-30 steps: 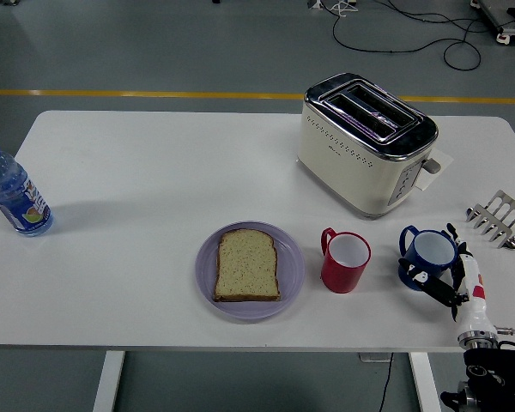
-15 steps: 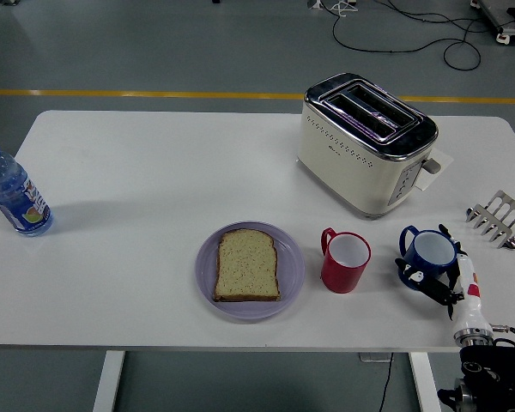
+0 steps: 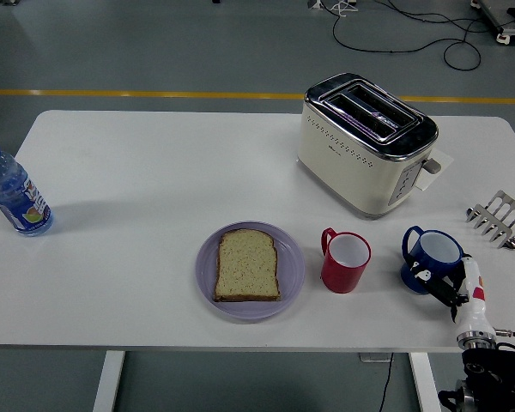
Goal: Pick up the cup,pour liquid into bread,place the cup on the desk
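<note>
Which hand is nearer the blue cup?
Right. The right hand is at the blue cup, its fingers against the cup's near right side at the table's front right corner. The left hand is not in view.

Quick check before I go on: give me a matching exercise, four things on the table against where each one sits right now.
Things:
1. blue cup
2. red cup
3. water bottle
4. bread slice

Places:
A. at the table's far left edge
B. on the purple plate
C. between the plate and the other cup
D. nearest the table's right edge, in the right hand

Pairs: 1-D, 2-C, 3-A, 4-B
</note>
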